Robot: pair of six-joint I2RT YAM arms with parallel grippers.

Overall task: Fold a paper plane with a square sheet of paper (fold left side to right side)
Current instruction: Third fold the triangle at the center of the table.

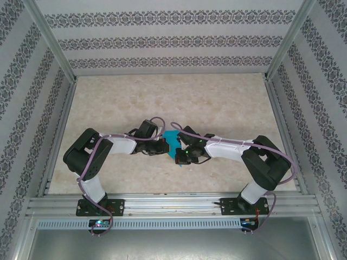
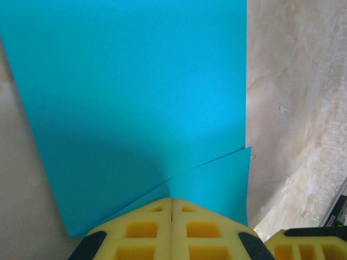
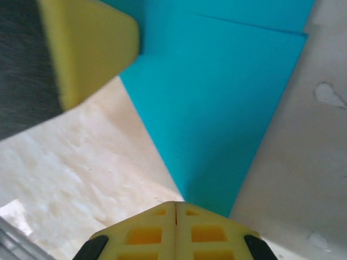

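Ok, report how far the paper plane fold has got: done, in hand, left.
Done: the teal square sheet of paper has a folded-over layer partly over it. In hand: left gripper and right gripper are both shut and pressing on the paper, apparently working that fold. Left: no pointed dart shape yet, so the remaining folds are all ahead.

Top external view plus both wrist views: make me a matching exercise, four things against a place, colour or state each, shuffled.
1. left claw
2. right claw
3. sheet of paper
4. table

A. beige, marbled
B. shut and pressing on the paper, reaching in from the left of the top view
C. teal-blue, one layer lapped over another
D. shut and pressing near a pointed corner of the paper, reaching in from the right

Pairs: 1-B, 2-D, 3-C, 4-A.
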